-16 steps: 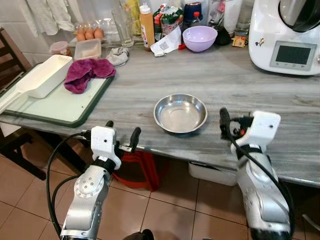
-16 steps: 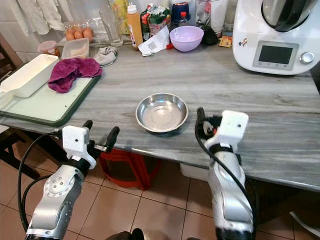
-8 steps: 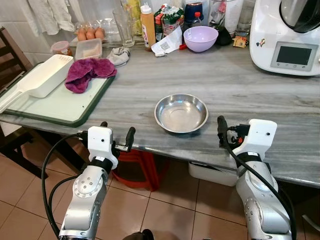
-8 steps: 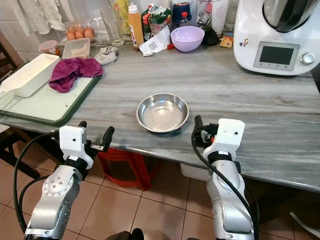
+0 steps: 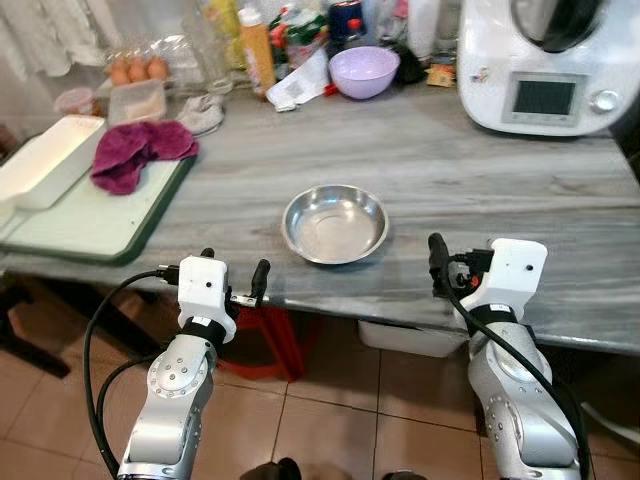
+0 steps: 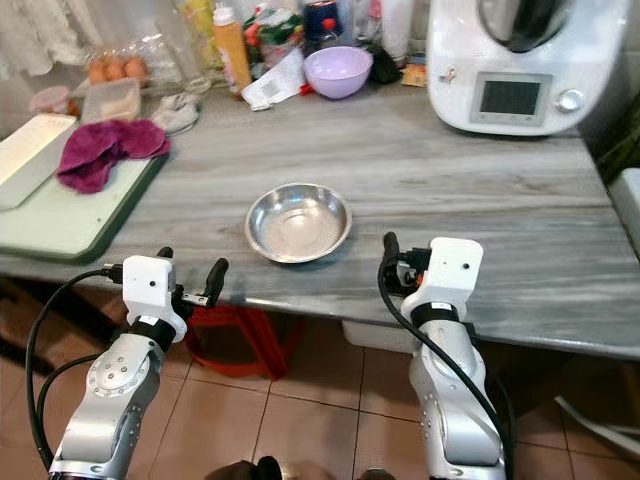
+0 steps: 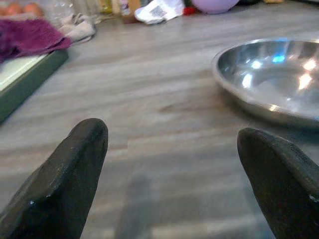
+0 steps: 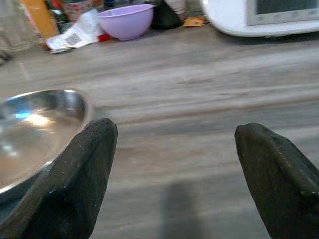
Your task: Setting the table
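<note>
1. Your steel bowl (image 5: 335,224) sits upright and empty near the front edge of the grey counter (image 5: 480,170), roughly centred btwn the two arms.
2. Your left gripper (image 5: 233,275) hangs at the counter's front edge, left of the bowl and apart from it. Fingers spread wide, nothing btwn them; in the left wrist view the bowl (image 7: 271,79) lies ahead, off toward one fingertip (image 7: 65,184).
3. Your right gripper (image 8: 172,169) is at the front edge too, right of the bowl, not touching it. Fingers splayed apart w/ nothing held; the bowl rim (image 8: 40,129) shows just beyond one finger.
4. Far left: green tray (image 5: 95,215) w/ a purple cloth (image 5: 135,155) and a white container (image 5: 45,160) on it.
5. Back of counter: lilac bowl (image 5: 364,71), orange sauce bottle (image 5: 257,48), eggs (image 5: 135,68), a clear lidded box (image 5: 138,98), a grey rag (image 5: 203,110).
6. Back right: white kitchen machine (image 5: 545,60) w/ a display.
7. Below the counter, a red stool (image 5: 265,335) on tiled floor.
</note>
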Robot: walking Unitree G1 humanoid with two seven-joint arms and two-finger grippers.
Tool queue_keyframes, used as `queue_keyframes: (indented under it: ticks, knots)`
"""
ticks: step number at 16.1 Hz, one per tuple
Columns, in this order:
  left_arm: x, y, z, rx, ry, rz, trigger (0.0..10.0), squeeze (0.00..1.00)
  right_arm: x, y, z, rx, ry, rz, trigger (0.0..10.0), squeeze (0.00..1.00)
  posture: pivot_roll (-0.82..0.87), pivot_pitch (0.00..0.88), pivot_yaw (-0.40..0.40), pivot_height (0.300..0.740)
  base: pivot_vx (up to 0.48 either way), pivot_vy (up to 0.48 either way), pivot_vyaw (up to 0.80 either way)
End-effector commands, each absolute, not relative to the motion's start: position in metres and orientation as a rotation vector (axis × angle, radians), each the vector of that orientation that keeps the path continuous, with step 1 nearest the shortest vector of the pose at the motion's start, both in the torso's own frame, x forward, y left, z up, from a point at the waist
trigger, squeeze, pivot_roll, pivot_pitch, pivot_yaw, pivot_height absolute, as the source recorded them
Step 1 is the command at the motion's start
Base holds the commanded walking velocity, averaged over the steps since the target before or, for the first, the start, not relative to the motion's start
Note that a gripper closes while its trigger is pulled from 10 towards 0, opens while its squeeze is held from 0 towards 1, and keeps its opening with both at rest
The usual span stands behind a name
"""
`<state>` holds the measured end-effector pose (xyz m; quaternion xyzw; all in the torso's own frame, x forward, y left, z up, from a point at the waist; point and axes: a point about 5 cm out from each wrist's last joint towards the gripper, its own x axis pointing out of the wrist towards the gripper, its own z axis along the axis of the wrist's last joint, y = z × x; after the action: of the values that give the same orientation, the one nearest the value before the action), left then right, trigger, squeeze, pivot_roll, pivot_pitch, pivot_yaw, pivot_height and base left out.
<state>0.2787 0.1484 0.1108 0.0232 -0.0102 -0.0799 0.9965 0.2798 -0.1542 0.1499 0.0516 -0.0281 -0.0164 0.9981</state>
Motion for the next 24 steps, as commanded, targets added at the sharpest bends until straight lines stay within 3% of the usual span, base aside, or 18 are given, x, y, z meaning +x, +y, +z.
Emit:
queue_keyframes:
  ticks: [1,15,19,24]
  knots:
    - [0.276,0.154,0.108,0.063,-0.002,-0.137,10.0,0.0,0.28,-0.153,0.151,0.117,-0.054,-0.025,10.0,0.0,-0.14,0.126,0.093,0.74,-0.27,0.0,0.0]
    - [0.278,0.153,0.109,0.081,0.004,-0.163,10.0,0.0,0.287,-0.154,0.154,0.088,-0.084,-0.007,10.0,0.0,-0.14,0.129,0.101,0.74,-0.296,0.0,0.0]
    - [0.277,0.154,0.108,0.086,0.007,-0.17,10.0,0.0,0.284,-0.152,0.148,0.164,-0.05,0.017,10.0,0.0,-0.14,0.122,0.099,0.74,-0.299,0.0,0.0]
    - [0.276,0.152,0.105,0.082,0.016,-0.184,10.0,0.0,0.287,-0.15,0.143,0.064,-0.025,-0.013,10.0,0.0,-0.14,0.11,0.093,0.74,-0.297,0.0,0.0]
